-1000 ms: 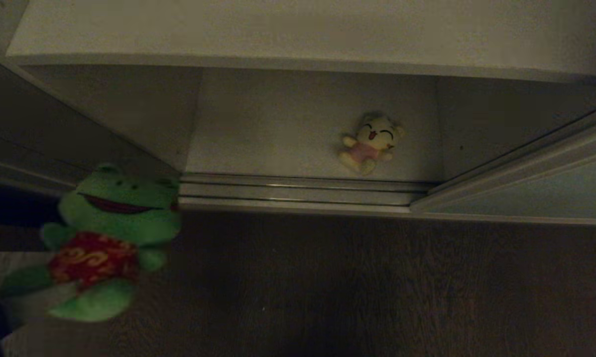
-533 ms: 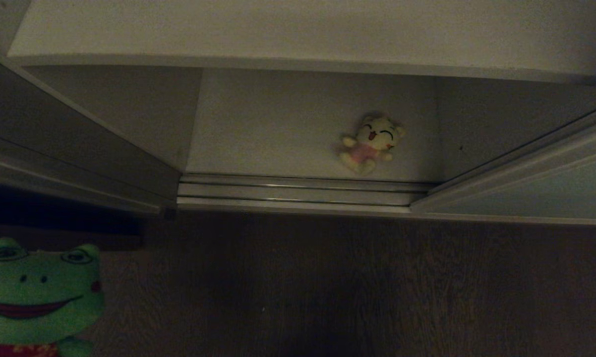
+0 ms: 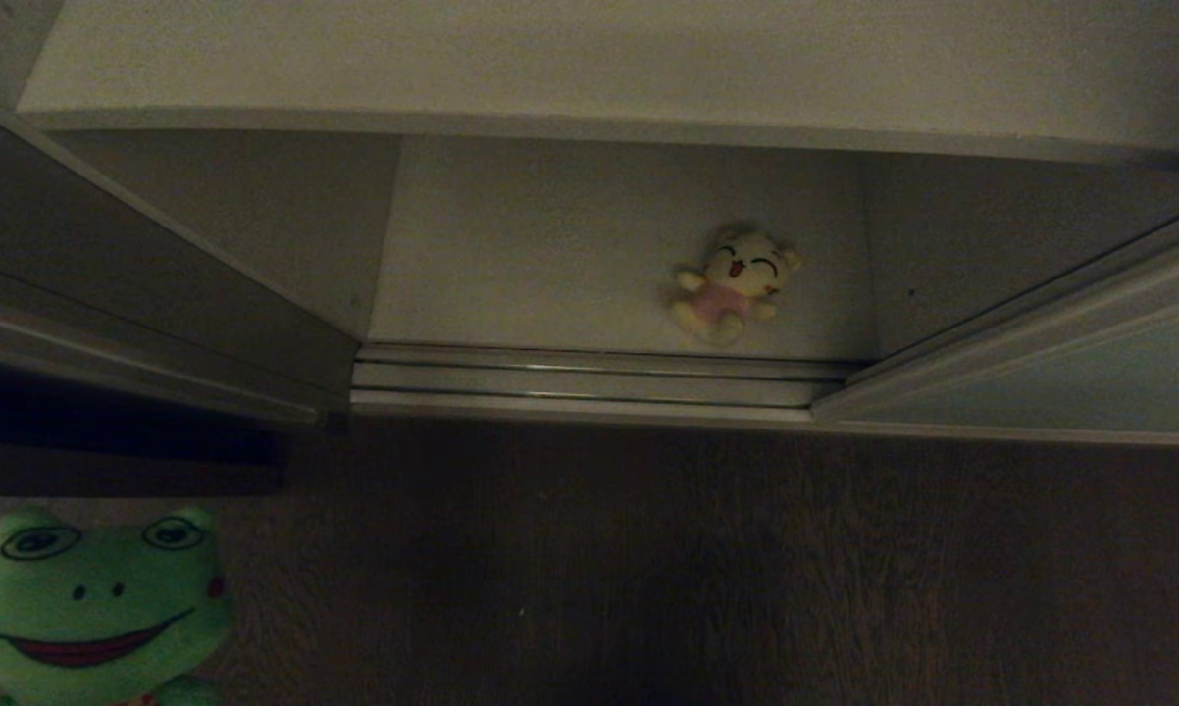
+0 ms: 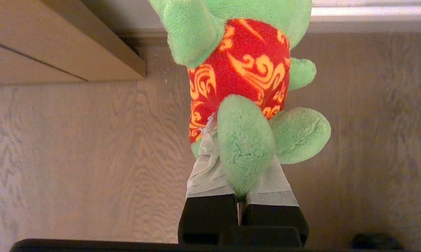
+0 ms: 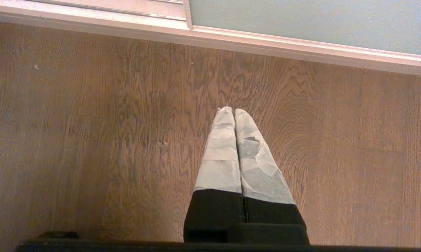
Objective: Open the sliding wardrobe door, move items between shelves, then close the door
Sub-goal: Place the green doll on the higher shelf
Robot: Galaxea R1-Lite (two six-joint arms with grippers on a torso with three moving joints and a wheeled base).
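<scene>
A green frog plush (image 3: 89, 608) in a red and orange shirt shows its head at the bottom left corner of the head view, over the wooden floor. My left gripper (image 4: 240, 164) is shut on one leg of the frog (image 4: 252, 70), which hangs in front of the taped fingers (image 4: 207, 168). A yellow plush with a pink belly (image 3: 732, 284) lies on the lower white shelf (image 3: 550, 255). Above it is the upper shelf (image 3: 589, 59). The sliding wardrobe door (image 3: 1070, 382) stands slid to the right. My right gripper (image 5: 233, 111) is shut and empty above the floor.
Silver floor rails (image 3: 589, 378) run along the wardrobe's front edge. A dark panel (image 3: 138, 284) slants in at the left of the opening. Wooden floor (image 3: 707, 569) fills the foreground. The door's pale frame (image 5: 301, 49) crosses the right wrist view.
The frog, held by my left gripper, has moved down and to the left in the head view, from beside the rails to the bottom left corner. The yellow plush and the door have not moved.
</scene>
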